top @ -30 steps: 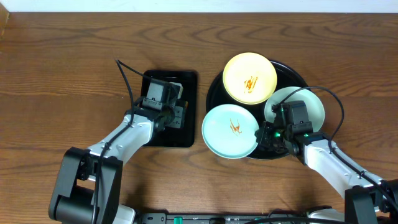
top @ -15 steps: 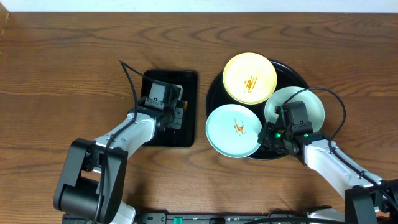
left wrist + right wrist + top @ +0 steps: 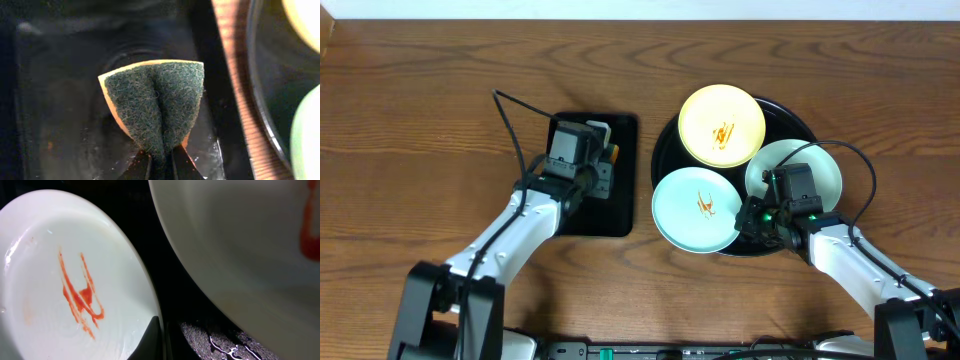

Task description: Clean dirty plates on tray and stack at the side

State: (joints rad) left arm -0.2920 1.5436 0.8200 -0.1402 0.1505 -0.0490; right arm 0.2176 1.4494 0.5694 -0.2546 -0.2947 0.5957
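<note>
A round black tray [image 3: 792, 112] holds three plates. A pale yellow plate [image 3: 722, 125] with an orange smear lies at the back. One mint-green plate [image 3: 695, 208] with a red smear [image 3: 80, 295] overhangs the tray's front left rim. My right gripper [image 3: 748, 220] is shut on its right edge, fingertips [image 3: 152, 340] on the rim. The other mint-green plate [image 3: 815, 165] is partly hidden under that arm. My left gripper [image 3: 595, 160] is shut on a folded green-and-orange sponge [image 3: 155, 100], held just above the small tray.
The small rectangular black tray [image 3: 620, 215], wet inside [image 3: 60, 100], sits left of the round tray, with a narrow strip of wooden table [image 3: 235, 75] between them. Wooden table [image 3: 420, 110] stretches to the left and back.
The left gripper closed on the sponge and moved slightly back over the rectangular tray. The smeared mint-green plate slid a little to the right in the right gripper, then stayed still.
</note>
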